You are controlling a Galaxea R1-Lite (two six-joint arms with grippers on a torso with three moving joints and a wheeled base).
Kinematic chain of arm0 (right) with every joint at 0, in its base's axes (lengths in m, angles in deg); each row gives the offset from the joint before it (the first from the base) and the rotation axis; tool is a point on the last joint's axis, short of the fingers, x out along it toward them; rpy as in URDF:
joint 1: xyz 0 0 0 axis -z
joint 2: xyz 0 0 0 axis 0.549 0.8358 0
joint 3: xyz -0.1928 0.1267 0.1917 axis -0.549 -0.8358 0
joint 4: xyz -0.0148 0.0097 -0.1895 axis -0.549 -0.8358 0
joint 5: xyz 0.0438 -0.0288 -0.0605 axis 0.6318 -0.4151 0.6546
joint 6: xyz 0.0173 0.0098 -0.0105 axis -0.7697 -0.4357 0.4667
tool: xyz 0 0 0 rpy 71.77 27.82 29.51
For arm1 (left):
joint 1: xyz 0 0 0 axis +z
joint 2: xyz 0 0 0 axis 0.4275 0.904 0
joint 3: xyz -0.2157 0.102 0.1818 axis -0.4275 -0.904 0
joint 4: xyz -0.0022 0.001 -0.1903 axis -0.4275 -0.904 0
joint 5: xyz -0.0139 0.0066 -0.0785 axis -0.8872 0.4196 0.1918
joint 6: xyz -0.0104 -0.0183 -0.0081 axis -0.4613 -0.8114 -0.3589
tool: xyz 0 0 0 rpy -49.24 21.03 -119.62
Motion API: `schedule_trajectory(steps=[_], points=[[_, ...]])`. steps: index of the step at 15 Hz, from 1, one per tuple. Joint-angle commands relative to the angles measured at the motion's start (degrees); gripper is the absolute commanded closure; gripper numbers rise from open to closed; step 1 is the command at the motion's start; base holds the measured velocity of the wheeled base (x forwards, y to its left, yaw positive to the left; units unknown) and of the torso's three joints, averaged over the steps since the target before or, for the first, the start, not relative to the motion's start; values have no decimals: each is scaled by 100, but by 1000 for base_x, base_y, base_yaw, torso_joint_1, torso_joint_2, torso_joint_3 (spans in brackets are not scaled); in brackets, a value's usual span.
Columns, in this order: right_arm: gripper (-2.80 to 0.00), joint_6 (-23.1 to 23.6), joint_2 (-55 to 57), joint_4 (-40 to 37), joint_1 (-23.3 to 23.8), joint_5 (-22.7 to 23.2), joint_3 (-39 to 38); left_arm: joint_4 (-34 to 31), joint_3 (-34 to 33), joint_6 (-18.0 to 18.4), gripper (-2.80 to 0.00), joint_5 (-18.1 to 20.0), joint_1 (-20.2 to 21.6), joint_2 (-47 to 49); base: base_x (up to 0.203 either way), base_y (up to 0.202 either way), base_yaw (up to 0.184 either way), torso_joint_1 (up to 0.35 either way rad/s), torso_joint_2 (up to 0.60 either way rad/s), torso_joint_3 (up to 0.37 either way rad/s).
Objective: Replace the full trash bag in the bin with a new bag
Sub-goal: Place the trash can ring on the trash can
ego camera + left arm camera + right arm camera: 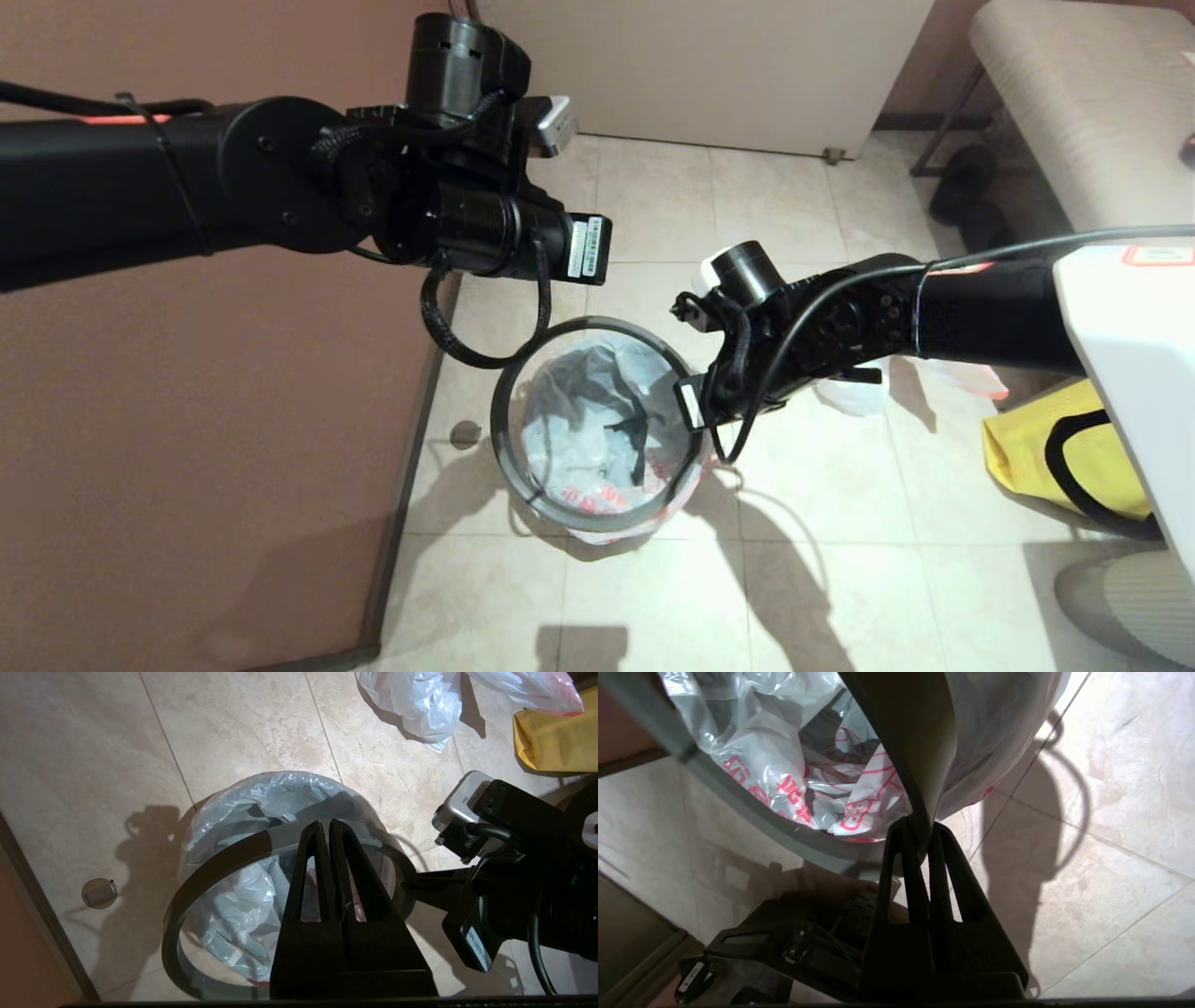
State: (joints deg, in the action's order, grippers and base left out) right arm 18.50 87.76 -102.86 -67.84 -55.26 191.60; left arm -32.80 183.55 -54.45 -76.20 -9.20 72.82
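The grey ring rim [523, 373] hangs tilted just above the bin, whose wall is hidden under the new bag [597, 467], white with red print, which lines it and folds over its edge. My right gripper [920, 828] is shut on the ring's wall [915, 765] at its right side. My left gripper [325, 826] is shut and empty, fingertips over the ring's far edge [224, 858]; whether they touch it I cannot tell. The full trash bag [420, 700], white with a pink-red handle, lies on the floor to the right.
A big yellow bag [1055, 457] sits on the tiles at the right. A brown wall [187, 420] runs close along the bin's left, with a round floor drain [464, 434] beside it. A white cabinet [709, 65] and a bench [1083, 103] stand behind.
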Motion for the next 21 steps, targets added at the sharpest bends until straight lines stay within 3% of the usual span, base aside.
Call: schedule_trajectory(steps=[1, 7, 15, 21], points=[[0, -5, -95, -47, -6, 30, 3, -10, -2, 0, 0, -8, -3, 36, 0, 0, 0, 0, 0, 0], [0, -16, -45, 294, 325, 66, 15, -10, 3, 0, 0, -8, 6, 36, 0, 0, 0, 0, 0, 0], [0, 108, 505, 418, 377, 136, 15, -10, 126, 0, 0, -17, 15, 247, 0, 0, 0, 0, 0, 0], [0, -19, -330, 194, 323, 226, -3, -10, 126, 0, 0, -17, -21, 266, 0, 0, 0, 0, 0, 0]])
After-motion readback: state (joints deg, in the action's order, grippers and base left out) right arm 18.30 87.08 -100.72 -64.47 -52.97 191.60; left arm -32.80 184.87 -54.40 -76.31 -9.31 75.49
